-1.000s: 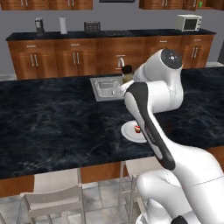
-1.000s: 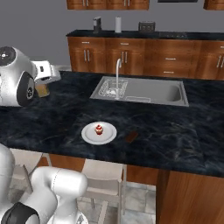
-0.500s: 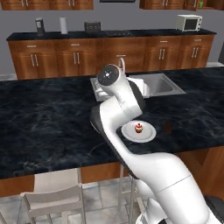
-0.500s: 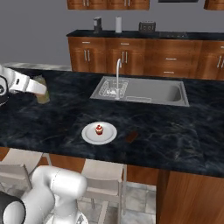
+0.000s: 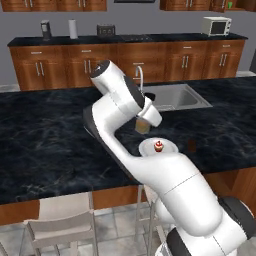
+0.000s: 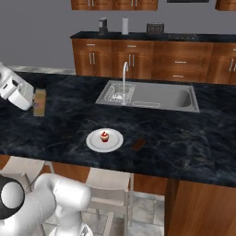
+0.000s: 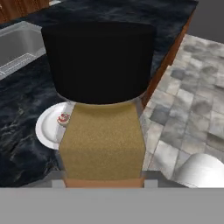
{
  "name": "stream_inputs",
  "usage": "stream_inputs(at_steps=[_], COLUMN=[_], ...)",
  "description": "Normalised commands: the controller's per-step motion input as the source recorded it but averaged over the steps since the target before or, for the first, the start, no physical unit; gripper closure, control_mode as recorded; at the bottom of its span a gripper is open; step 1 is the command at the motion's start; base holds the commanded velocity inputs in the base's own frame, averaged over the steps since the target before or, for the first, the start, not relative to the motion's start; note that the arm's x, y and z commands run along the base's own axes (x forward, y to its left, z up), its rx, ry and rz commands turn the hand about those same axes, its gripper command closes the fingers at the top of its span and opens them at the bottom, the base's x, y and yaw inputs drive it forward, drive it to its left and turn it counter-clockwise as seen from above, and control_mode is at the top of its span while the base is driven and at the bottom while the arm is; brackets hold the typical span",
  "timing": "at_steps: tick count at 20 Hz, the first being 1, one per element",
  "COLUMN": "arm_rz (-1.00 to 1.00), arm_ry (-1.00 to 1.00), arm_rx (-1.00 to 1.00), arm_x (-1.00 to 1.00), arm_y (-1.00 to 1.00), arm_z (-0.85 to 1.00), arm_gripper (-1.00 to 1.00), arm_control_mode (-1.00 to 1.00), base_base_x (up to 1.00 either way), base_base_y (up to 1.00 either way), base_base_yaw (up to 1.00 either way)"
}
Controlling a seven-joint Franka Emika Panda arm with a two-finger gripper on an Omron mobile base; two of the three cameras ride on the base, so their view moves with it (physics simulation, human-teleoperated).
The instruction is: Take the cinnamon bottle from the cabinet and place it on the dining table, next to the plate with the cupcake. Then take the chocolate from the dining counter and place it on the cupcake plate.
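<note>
over the dark marble counter, toward its left end in the right base view, the gripper carries the cinnamon bottle, a tan, speckled body under a black cap. the jaws look pinched on the bottle's sides, since it hangs off the counter with nothing else bearing it (the hand view puts the bottle right against the camera, so the fingertips themselves are hidden).

by my reading, the first half of the task is in hand: the bottle is out of the cabinet and being brought to the plate, which sits near the front edge of the counter with the cupcake on its middle. the bottle is well apart from the plate in the right base view and not yet set down.

the next move calls for lowering the bottle upright onto bare counter just beside the plate, without nudging its rim, then letting go. the chocolate, a small dark brown piece, lies on the counter just right of the plate, untouched.

no label or writing can be read on the bottle or elsewhere.
</note>
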Motion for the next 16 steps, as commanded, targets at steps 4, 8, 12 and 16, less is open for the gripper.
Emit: stream_inputs(at_steps=[4,8,12,16], arm_rz=[-0.23,-0.02,0.00,-0.01], arm_ry=[-0.14,-0.35,-0.21,0.00], arm_rx=[-0.01,-0.07,-0.05,0.14], arm_x=[0.00,-0.03,0.00,0.01], arm_y=[-0.01,-0.04,-0.10,-0.22], arm_z=[-0.41,-0.70,-0.67,-0.33], arm_gripper=[1.00,1.00,1.00,1.00], arm_control_mode=[-1.00,-1.00,-1.00,-1.00], base_base_x=[0.00,0.00,0.00,0.00], base_base_y=[0.00,0.00,0.00,0.00], base_base_yaw=[0.00,0.00,0.00,0.00])
